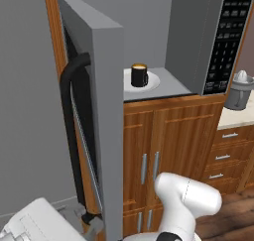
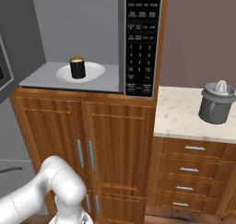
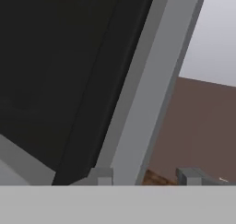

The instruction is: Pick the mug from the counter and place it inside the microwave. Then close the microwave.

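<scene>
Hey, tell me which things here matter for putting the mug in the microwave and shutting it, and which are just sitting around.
Job:
mug, on the white plate
microwave
its open door
counter
gripper, close by the door's edge

Just there:
juicer on the counter
wooden cabinets
drawers

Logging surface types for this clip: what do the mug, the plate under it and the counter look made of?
Mug: glossy black, cream inside, probably glazed ceramic. Plate: smooth plain white, ceramic or glass, unclear which. Counter: beige with fine speckle, likely polished stone.
</scene>
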